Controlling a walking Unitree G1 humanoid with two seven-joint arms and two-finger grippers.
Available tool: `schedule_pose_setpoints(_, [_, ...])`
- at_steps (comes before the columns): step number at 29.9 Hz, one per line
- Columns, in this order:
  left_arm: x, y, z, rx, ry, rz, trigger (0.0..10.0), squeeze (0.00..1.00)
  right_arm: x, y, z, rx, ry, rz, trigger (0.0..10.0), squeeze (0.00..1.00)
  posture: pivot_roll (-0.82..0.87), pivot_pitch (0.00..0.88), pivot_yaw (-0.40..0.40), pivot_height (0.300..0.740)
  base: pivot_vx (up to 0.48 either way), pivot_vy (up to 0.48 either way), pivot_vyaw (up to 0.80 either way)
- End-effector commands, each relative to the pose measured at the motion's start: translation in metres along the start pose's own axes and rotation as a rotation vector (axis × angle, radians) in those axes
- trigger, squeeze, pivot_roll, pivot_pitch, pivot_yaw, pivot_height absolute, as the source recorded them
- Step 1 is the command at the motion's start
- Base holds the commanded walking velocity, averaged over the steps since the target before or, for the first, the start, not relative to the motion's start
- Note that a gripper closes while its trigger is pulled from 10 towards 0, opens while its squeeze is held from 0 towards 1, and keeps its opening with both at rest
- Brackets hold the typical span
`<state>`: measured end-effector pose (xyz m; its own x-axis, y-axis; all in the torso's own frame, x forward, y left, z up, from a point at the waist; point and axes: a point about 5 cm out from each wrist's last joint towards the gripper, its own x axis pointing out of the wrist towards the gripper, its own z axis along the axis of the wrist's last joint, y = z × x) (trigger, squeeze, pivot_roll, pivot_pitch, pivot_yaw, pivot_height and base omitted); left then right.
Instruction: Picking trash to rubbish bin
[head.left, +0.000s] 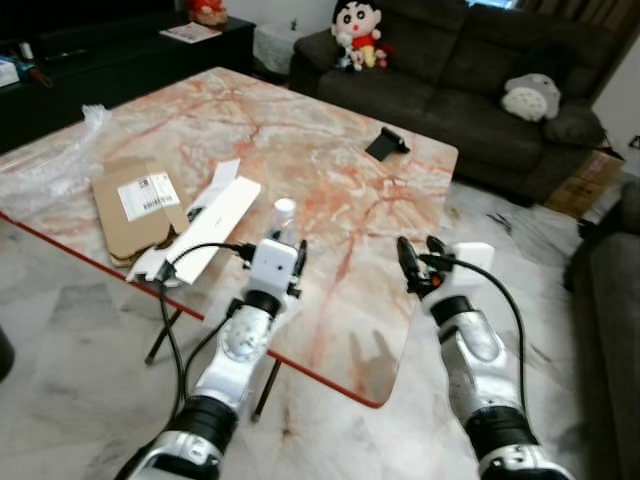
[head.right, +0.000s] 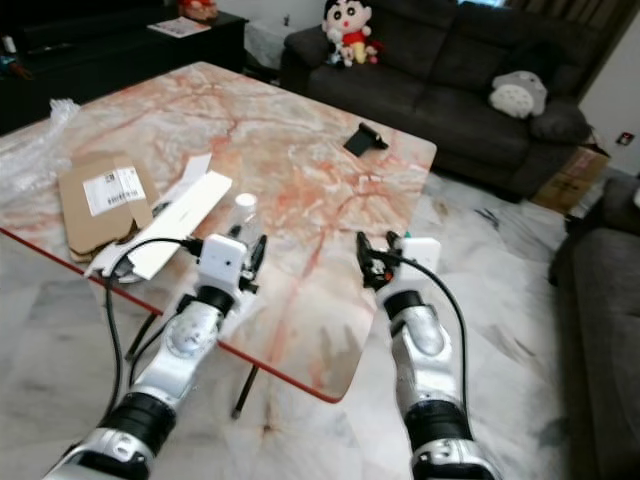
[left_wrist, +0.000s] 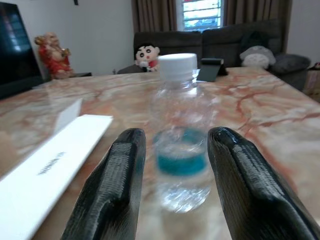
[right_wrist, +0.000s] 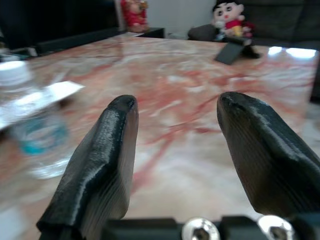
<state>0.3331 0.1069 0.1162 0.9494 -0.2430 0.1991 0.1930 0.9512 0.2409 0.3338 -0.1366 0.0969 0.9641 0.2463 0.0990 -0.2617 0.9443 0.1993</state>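
— Containers on site?

— One: a small clear plastic bottle with a white cap (left_wrist: 179, 135), standing upright on the pink-veined marble table (head.left: 340, 170). Through the left wrist camera it shows a teal label band; whether liquid remains inside cannot be judged.

— What do the views add to one another?

— The head cameras give the layout: a flattened brown cardboard piece with a shipping label (head.left: 135, 205) near the table's left edge, a long white flat box (head.left: 205, 232) beside it, crumpled clear plastic wrap (head.left: 45, 165) further left, and a dark phone stand (head.left: 386, 144) toward the far side. There the bottle is mostly hidden behind the left wrist housing, cap showing. The left wrist camera shows the bottle whole.

— Bottle against the left pincer (left_wrist: 172, 170)?

— Just ahead of the black fingertips, centred on the gap, not touched. Fingers spread apart, released.

— Right pincer (right_wrist: 172, 145)?

— Also spread wide, gripping nothing, poised over the table's near edge. The bottle stands well off to its side.
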Motion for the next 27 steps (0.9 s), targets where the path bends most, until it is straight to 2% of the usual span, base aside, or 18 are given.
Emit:
schedule_pose_setpoints(1, [0.002,-0.014,0.006,-0.014,-0.024,-0.045,10.0,0.00,-0.003,-0.012,0.002,-0.014,0.000,-0.033,10.0,0.00,0.15,0.000,-0.139,0.740,0.000,0.000,0.00])
schedule_pose_setpoints(9, [0.001,-0.017,0.006,-0.022,-0.024,-0.066,10.0,0.00,-0.003,-0.011,0.002,-0.013,-0.002,-0.034,10.0,0.00,0.15,0.000,-0.137,0.740,0.000,0.000,0.00])
schedule_pose_setpoints(13, [-0.001,-0.018,0.000,-0.048,0.010,-0.063,10.0,0.00,-0.003,-0.011,0.003,-0.013,-0.002,-0.035,10.0,0.00,0.15,0.000,-0.137,0.740,0.000,0.000,0.00])
schedule_pose_setpoints(14, [-0.002,-0.018,-0.002,-0.051,0.023,-0.058,10.0,1.00,-0.003,-0.011,0.002,-0.013,-0.002,-0.035,10.0,0.00,0.15,0.000,-0.137,0.740,0.000,0.000,0.00])
schedule_pose_setpoints(20, [-0.008,-0.014,-0.011,-0.062,0.072,-0.036,10.0,1.00,-0.003,-0.012,0.002,-0.013,0.000,-0.035,10.0,0.00,0.15,0.000,-0.137,0.740,0.000,0.000,0.00])
schedule_pose_setpoints(27, [-0.020,0.001,-0.025,-0.056,0.133,-0.002,10.0,1.00,-0.003,-0.010,0.002,-0.013,0.003,-0.028,10.0,0.00,0.15,0.000,-0.135,0.740,0.000,0.000,0.00])
